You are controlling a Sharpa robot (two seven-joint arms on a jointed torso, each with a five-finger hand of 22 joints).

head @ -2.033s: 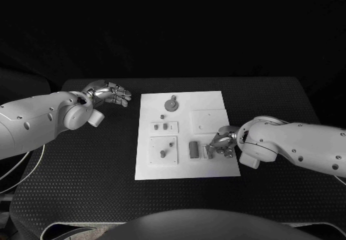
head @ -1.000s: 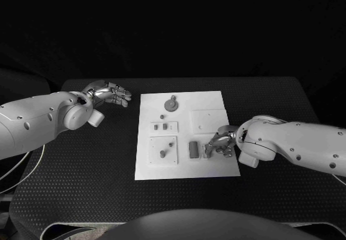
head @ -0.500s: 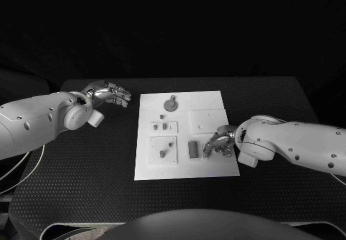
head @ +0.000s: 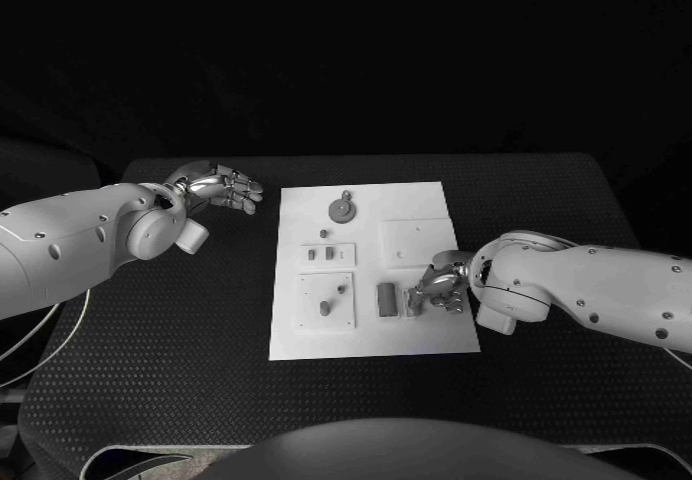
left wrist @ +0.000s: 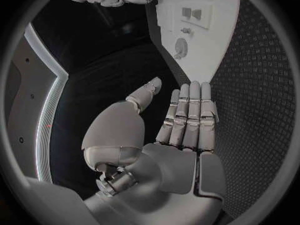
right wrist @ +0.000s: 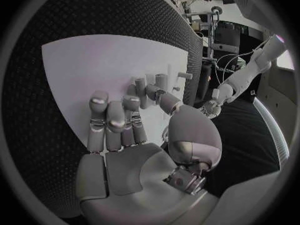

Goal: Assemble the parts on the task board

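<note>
**Friend:** What is near you right now?

**Me:** My right robot hand (head: 438, 288) is low over the near right part of the task board (head: 433, 340). Its fingers (right wrist: 107, 116) reach down to a small grey block (head: 387, 298) and another little piece just beside it. I can't tell if it grips one or only touches it.

**Friend:** How do you do this step well?

**Me:** I think I go slow, keep the piece straight up, and push gently.

**Friend:** How do the parts look?

**Me:** Small and grey, on the white board in the middle of the black tabletop (head: 173, 380). Farther off sits a round part (head: 343, 209).

**Friend:** And the other side?

**Me:** My left robot hand (head: 219, 188) waits beside the board's far corner, fingers apart, holding nothing.
</note>
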